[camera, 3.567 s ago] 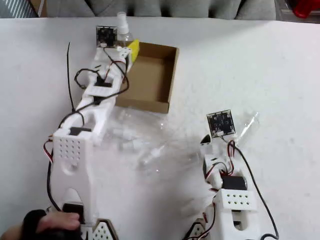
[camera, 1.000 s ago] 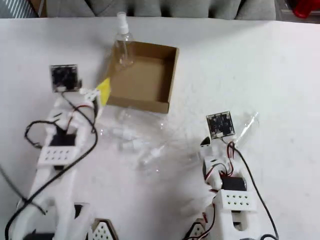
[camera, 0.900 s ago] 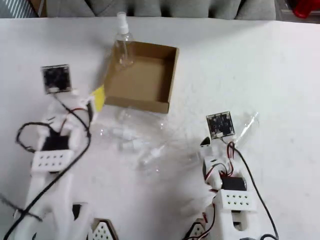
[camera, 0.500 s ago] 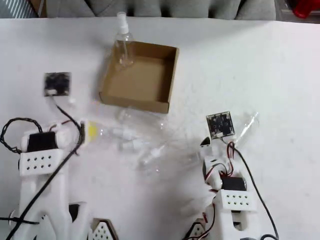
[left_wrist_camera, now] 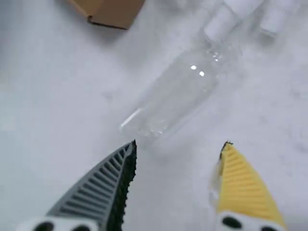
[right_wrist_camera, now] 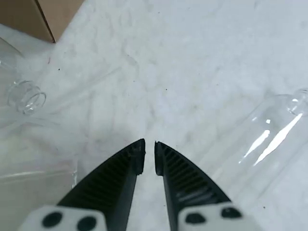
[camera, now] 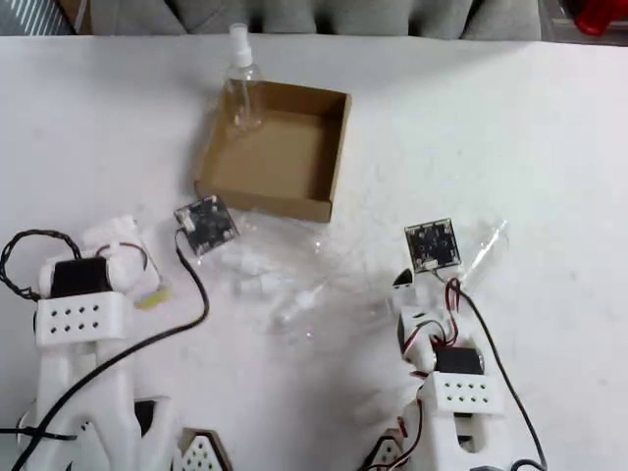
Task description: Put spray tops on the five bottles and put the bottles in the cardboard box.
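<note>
Clear plastic bottle with a white spray top (left_wrist_camera: 178,96) lies on its side on the white table (camera: 491,118), straight ahead of the left gripper (left_wrist_camera: 179,144), whose ribbed grey and yellow fingers stand wide apart with nothing between them. The bottle's base end points at the gap between those fingers and lies just short of their tips. Its long axis runs away from the gripper toward the cap, slanting a little to the yellow finger's side. The fingers thus straddle the bottle's line, and a grasp would likely need the gripper brought forward over the body so that they close across its width.

The brown cardboard box (camera: 285,162) sits near, beyond the bottle, and one capped clear bottle (camera: 240,83) appears to stand in its far corner on the left arm's side. The right gripper (right_wrist_camera: 149,144), black fingers almost together on nothing, hangs beside an uncapped clear bottle (right_wrist_camera: 260,139); the left arm is plainly nearer the lying capped one
</note>
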Action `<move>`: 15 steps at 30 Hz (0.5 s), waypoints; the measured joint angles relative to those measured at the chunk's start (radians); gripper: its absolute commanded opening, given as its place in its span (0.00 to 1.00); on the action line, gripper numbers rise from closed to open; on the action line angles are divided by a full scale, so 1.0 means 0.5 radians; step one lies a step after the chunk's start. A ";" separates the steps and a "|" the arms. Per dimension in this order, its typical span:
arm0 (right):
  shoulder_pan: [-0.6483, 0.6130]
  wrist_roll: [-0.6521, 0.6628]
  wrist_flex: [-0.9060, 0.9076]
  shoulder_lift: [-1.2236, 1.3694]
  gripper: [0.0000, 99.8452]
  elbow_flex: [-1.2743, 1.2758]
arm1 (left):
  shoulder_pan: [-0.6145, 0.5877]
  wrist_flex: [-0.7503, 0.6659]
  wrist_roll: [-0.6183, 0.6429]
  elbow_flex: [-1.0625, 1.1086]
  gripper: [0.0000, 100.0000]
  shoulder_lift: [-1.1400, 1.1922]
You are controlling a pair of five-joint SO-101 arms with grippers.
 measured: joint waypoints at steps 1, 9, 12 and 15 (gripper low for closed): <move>0.000 0.000 0.000 0.000 0.02 0.000 | 0.015 -0.043 -0.074 0.021 0.26 0.000; 0.000 0.000 0.000 0.000 0.02 0.000 | 0.252 -0.101 -0.298 0.055 0.35 0.006; 0.000 0.000 0.000 0.000 0.02 0.000 | 0.295 -0.101 -0.298 -0.012 0.37 0.144; 0.000 0.000 0.000 0.000 0.02 0.000 | 0.298 -0.101 -0.307 -0.187 0.37 0.414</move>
